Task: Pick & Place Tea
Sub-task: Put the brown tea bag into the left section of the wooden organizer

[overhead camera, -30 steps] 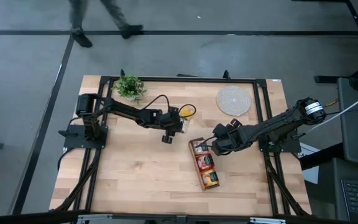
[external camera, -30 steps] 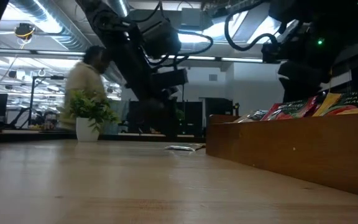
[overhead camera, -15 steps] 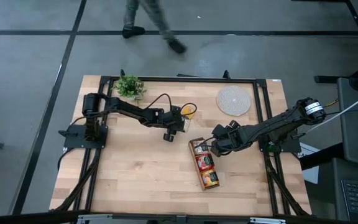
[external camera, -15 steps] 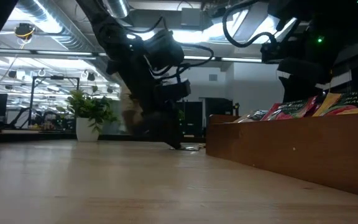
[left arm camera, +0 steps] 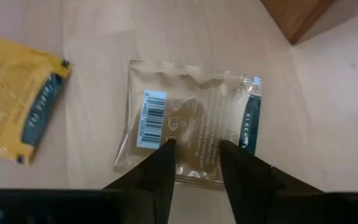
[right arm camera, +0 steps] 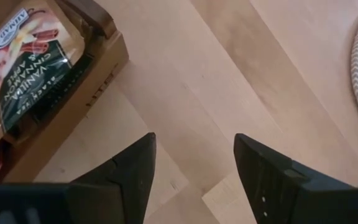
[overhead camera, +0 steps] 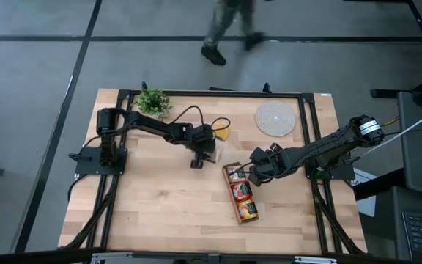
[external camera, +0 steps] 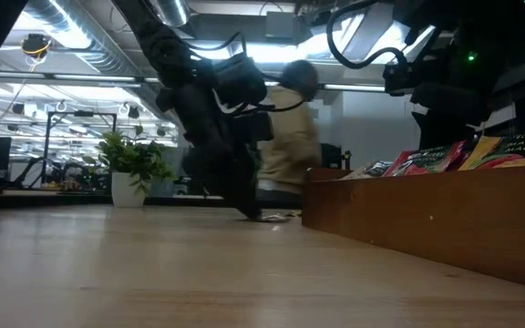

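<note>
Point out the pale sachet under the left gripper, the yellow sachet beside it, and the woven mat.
pale sachet [left arm camera: 194, 124], left wrist view, middle of its printed face
yellow sachet [left arm camera: 14, 118], left wrist view, centre
woven mat [overhead camera: 275, 118], high view, centre

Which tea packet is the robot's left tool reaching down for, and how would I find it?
Start at the long wooden three-compartment tray in the middle of the table and look just past its far end. There the left tool hangs over a pale opaque square tea sachet lying flat with a barcode label. Its neighbour, the crinkled yellow sachet, is bright.
</note>
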